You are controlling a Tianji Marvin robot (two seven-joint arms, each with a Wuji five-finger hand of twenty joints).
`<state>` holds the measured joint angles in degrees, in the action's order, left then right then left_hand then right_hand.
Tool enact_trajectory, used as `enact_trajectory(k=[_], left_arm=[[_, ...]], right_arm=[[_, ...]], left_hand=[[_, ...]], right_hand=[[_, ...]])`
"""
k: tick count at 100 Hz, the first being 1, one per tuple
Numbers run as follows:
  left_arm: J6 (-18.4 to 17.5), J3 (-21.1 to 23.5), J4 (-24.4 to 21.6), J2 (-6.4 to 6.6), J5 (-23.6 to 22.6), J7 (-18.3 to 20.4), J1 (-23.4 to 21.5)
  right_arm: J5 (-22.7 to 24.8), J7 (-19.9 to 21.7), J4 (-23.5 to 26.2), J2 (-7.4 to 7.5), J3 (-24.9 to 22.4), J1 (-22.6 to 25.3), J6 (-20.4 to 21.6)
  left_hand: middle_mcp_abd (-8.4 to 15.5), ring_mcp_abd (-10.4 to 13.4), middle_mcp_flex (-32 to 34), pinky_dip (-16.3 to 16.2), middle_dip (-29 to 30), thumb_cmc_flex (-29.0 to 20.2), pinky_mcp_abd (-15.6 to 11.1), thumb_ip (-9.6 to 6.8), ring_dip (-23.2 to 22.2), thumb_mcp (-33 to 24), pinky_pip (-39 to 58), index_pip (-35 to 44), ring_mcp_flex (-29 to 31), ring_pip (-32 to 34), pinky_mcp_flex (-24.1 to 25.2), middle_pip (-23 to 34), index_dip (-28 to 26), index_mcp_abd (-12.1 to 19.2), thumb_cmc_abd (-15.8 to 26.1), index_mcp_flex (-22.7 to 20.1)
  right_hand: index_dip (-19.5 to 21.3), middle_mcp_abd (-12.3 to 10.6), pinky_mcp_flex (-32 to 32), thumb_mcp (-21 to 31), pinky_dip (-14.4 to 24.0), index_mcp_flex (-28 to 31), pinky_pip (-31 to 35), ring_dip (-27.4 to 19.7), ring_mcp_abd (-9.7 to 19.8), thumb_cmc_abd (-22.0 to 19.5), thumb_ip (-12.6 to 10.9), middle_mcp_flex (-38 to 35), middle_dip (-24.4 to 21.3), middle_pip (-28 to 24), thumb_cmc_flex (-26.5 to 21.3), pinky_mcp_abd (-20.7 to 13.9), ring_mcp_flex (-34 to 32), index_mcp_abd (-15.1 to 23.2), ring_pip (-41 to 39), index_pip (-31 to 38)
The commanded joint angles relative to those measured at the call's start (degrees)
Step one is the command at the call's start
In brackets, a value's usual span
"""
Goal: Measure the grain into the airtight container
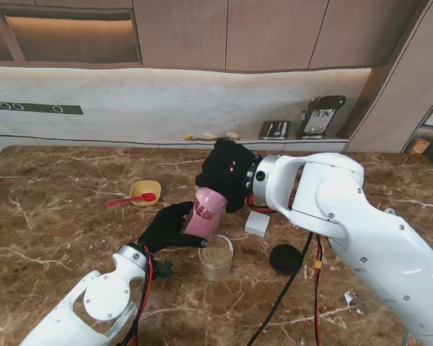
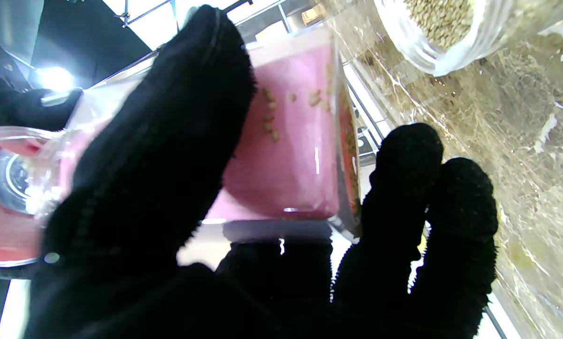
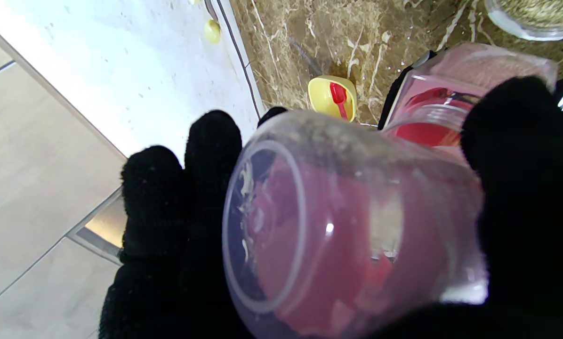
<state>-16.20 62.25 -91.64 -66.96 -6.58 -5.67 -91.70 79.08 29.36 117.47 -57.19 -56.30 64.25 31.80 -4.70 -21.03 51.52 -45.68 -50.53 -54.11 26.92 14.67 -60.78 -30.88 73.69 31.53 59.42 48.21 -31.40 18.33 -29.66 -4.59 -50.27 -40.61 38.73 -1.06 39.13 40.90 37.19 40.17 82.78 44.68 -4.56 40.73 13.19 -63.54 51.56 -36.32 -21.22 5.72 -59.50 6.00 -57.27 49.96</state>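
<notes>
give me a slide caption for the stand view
The right hand tips a clear cup at the mouth of a pink container in the left, beside the grain jar.

Stand view: my right hand [image 1: 227, 173] covers the top of the clear cup; its grip there is hidden. My left hand [image 1: 166, 227] hides the pink jug's left side.

Left wrist view: glass jar [image 2: 444, 33] cut off by the edge, only part of rim and grain showing. My fingers [image 2: 168, 141] block much of the jug.

Right wrist view: clear cup [image 3: 338, 226] blurred, close to the lens; the jar is only a sliver at the corner. Small items on the far counter [image 1: 209, 135] too small to identify.
</notes>
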Motion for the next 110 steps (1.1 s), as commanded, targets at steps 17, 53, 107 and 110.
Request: enact_trajectory(k=[17,53,107,110], left_arm=[[-0.8,-0.1,-1.2,-0.43,0.0,0.0,0.4],[-1.0,-0.4,-0.9,-0.48,0.2,0.0,0.5],[-2.8,-1.4,0.3,-0.94,0.6,-1.3,1.3],[-2.8,-1.4,0.4,-0.96,0.6,-1.3,1.3]], right_arm=[[0.1,0.1,-0.4,0.03,0.5,1.0,1.1],[0.4,1.0,-0.6,0.06,0.9,0.8,0.8],[-2.0,4.4,-1.6,-0.12,4.4,-3.2,-1.5],[-1.9,4.6,-1.6,-0.12,4.6,-3.5,-1.5]], left_hand=[[5.7,5.1,10.0,-1.3,-4.6,-9.6,-2.2,-2.73,-0.3,-21.8,3.1,33.2,1.4,2.9,0.0,18.0,-4.4,13.0,25.3,-21.3],[5.8,5.0,10.1,-1.3,-4.7,-9.5,-2.0,-2.73,-0.3,-21.8,3.2,33.2,1.4,2.9,0.1,18.0,-4.3,13.0,25.3,-21.4],[6.8,5.5,10.0,-1.1,-4.7,-9.6,-2.5,-3.5,-0.1,-22.3,2.6,33.8,0.8,2.4,0.7,18.4,-4.5,13.6,25.8,-22.0],[6.9,5.6,10.0,-1.1,-4.6,-9.5,-2.5,-3.54,-0.1,-22.3,2.5,33.8,0.7,2.4,0.7,18.4,-4.5,13.6,25.8,-22.0]], right_hand=[[0.7,-7.1,1.0,14.3,1.2,7.2,2.2,2.9,9.6,-14.2,0.6,-4.5,2.1,-5.7,-8.2,-4.0,-3.3,11.1,-4.9,1.2],[0.6,-7.0,1.3,14.2,1.3,7.1,2.3,3.0,9.6,-14.3,0.6,-4.6,2.1,-5.7,-8.1,-4.1,-3.4,11.0,-5.0,1.1],[-0.2,-7.5,1.6,13.8,1.9,7.4,2.9,3.8,10.1,-14.2,0.5,-5.5,2.6,-7.5,-8.7,-4.0,-3.9,11.1,-6.7,0.7],[-0.4,-7.5,1.6,13.8,1.9,7.4,2.9,3.9,10.2,-14.1,0.5,-5.6,2.6,-7.6,-8.7,-4.0,-4.0,11.1,-6.8,0.5]])
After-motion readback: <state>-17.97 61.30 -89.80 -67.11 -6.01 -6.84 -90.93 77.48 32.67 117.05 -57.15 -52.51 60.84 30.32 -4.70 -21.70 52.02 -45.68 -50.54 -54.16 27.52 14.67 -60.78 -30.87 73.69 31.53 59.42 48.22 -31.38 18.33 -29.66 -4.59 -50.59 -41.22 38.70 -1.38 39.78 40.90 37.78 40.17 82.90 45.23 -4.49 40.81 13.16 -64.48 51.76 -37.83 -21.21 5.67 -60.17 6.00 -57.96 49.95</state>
